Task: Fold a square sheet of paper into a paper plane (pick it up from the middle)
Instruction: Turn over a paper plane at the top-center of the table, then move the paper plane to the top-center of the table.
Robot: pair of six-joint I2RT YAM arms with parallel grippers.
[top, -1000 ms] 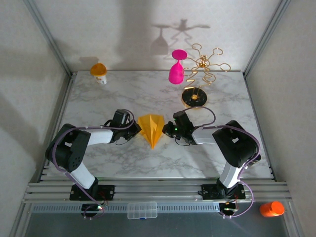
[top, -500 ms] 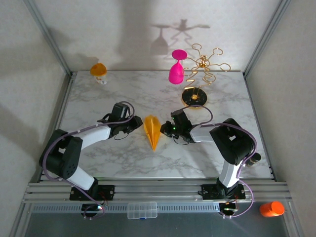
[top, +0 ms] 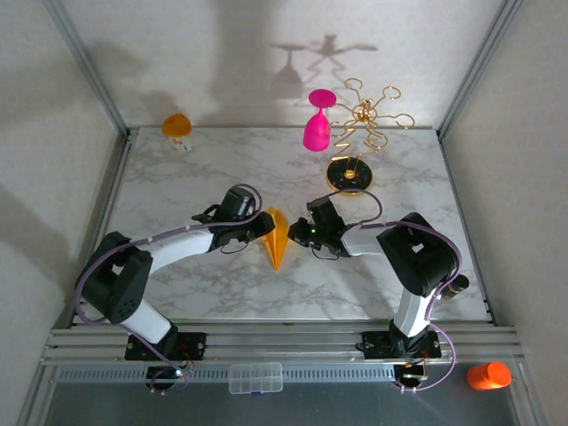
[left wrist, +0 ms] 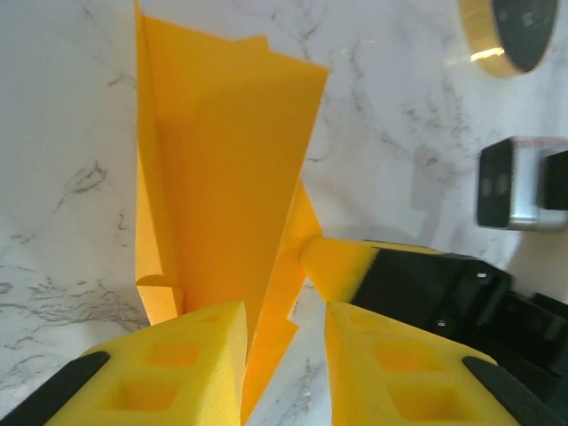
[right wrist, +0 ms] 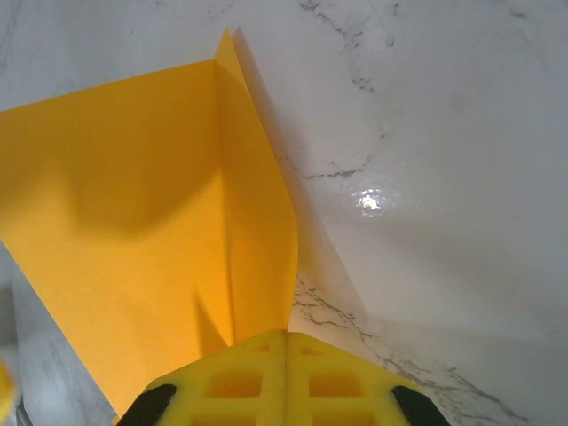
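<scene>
At the near rail, from above: a clear plastic box [top: 256, 377] and, far right, an orange object [top: 488, 375] too small to identify. Mid-table on the marble tabletop [top: 177, 186], the paper plane [top: 277, 238], pointed tip toward the arm bases, flanked closely by the left gripper [top: 264, 225] and the right gripper [top: 298, 232]. Beyond, a gold rack [top: 359, 124] on a round black base, a pink goblet [top: 318, 124] just beside it, and an orange-topped white cup [top: 177, 130] at the far left corner.

From the left wrist: yellow foam pads [left wrist: 169, 373] parted, a folded edge of the plane rising through the gap, close against the left pad; a yellow fingertip [left wrist: 333, 266] of the right gripper touching the paper from the other side.

From the right wrist: pads [right wrist: 231, 382] pressed flush, pinching the plane's edge at their seam.
</scene>
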